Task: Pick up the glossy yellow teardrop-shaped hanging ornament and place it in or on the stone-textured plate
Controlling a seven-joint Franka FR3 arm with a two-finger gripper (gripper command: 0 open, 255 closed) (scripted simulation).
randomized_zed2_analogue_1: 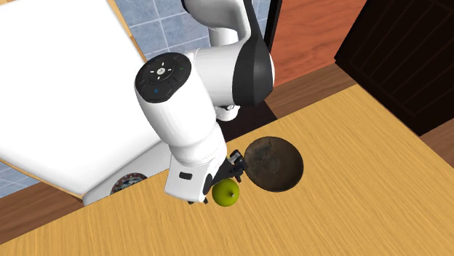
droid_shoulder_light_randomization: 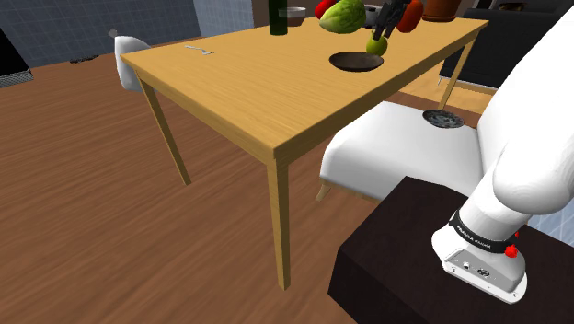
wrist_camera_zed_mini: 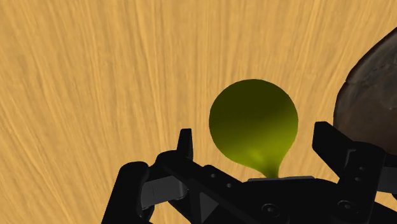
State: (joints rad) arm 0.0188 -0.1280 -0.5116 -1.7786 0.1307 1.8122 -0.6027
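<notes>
Two fingers (wrist_camera_zed_mini: 332,145): you see them spread wide, one either side of the ornament (wrist_camera_zed_mini: 253,121), neither touching it.
Your gripper (wrist_camera_zed_mini: 257,137): holding nothing.
Target ornament: yellow-green teardrop, narrow end toward your gripper, just beside the plate (randomized_zed2_analogue_1: 273,164).
Dark plate: round, resting on your wooden table (droid_shoulder_light_randomization: 276,92).

One wooden table (droid_shoulder_light_randomization: 267,92), two dark plates (randomized_zed2_analogue_1: 273,164), one yellow-green ornament (randomized_zed2_analogue_1: 225,193), one green bottle (droid_shoulder_light_randomization: 279,17). Two white chairs (droid_shoulder_light_randomization: 391,152) (droid_shoulder_light_randomization: 130,57). One arm (randomized_zed2_analogue_1: 196,102) with one gripper (wrist_camera_zed_mini: 256,135) and two black fingers (wrist_camera_zed_mini: 331,143).
</notes>
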